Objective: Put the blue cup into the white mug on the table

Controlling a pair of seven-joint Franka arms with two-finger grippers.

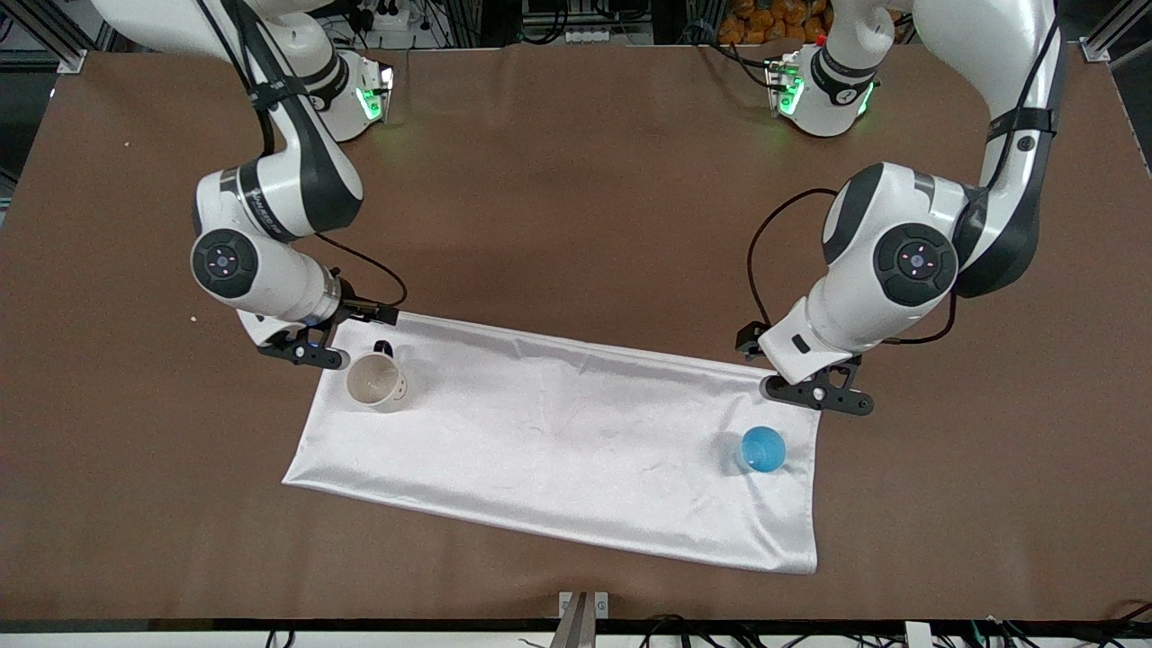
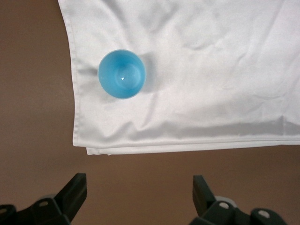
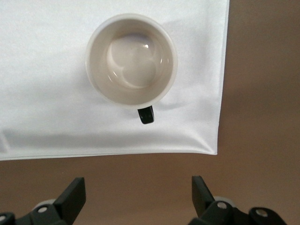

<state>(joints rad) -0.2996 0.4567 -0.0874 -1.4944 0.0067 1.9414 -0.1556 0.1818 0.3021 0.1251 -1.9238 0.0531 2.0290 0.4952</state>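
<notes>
Bright blue and translucent, the blue cup point(image 1: 762, 449) stands upright with its mouth up on a white cloth point(image 1: 558, 432), near the cloth's corner toward the left arm's end of the table point(image 1: 576, 180). In the left wrist view the blue cup point(image 2: 122, 74) is empty and sits just inside the cloth's point(image 2: 201, 70) edge.

The white mug point(image 1: 376, 382) stands upright on the same cloth, at the corner toward the right arm's end of the table, well apart from the cup. Its dark handle points toward the robots' bases. In the right wrist view the white mug point(image 3: 131, 60) is empty, with a glossy off-white inside. Small dark marks show on its side in the front view; what they are is too small to tell.

The left claw point(image 1: 817, 393) hangs over the cloth's edge, above a spot just farther from the front camera than the cup. Its fingers point(image 2: 72, 190) stand wide apart and hold nothing.

The right claw point(image 1: 304, 349) hangs over the table just beside the cloth's corner near the mug. Its fingers point(image 3: 71, 193) are also spread wide and empty.

The cloth lies flat with light wrinkles, set at a slant across the brown matte table.
</notes>
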